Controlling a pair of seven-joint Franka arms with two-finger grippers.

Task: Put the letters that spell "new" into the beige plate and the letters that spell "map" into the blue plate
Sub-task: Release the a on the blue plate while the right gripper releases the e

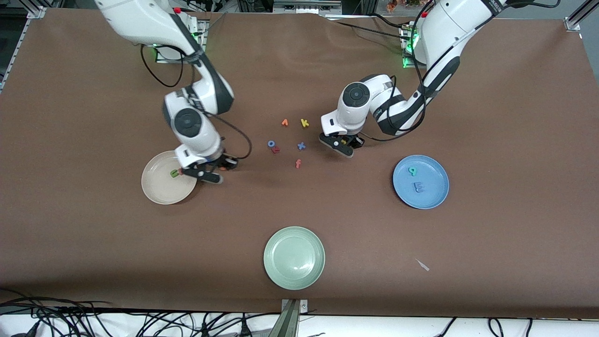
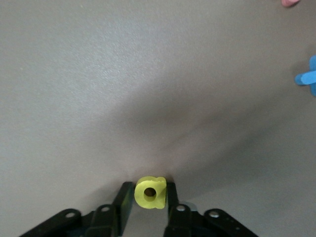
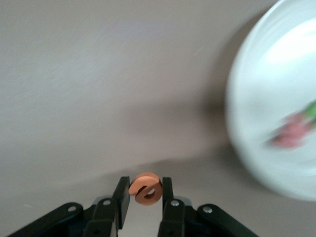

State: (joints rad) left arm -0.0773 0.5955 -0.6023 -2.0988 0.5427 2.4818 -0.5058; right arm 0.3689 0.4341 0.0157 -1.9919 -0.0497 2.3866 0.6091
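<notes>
While the front view takes in the whole brown table (image 1: 93,243), the right gripper (image 1: 213,172) sits just beside the rim of the beige plate (image 1: 161,189), on the side toward the middle of the table, with bare cloth all around it except at that rim. A green n (image 1: 175,173) lies in the glossy, round plate close to the gripper. The left gripper (image 1: 345,145) is low over open cloth between the loose letters and the blue plate (image 1: 433,196), well clear of the plate's edge; a teal a (image 1: 412,171) and a blue m (image 1: 419,187) lie in that shallow dish. Beside the left gripper, toward the right arm's end, lie an orange v (image 1: 284,122), a yellow k (image 1: 304,123), a blue x (image 1: 301,146), a blue o (image 1: 271,143) touching a reddish letter (image 1: 275,150), and a pinkish-red f (image 1: 298,163). A pale green plate (image 1: 294,276) sits well apart, nearest the camera. From the left wrist view, the black fingers (image 2: 126,202) pinch the yellow p (image 2: 150,192), a soft foam piece with a round hole, over smooth empty cloth. From the right wrist view, the fingers (image 3: 122,195) clamp the orange e (image 3: 145,188), foam too, with the plate's pale curved rim near and blurred.
</notes>
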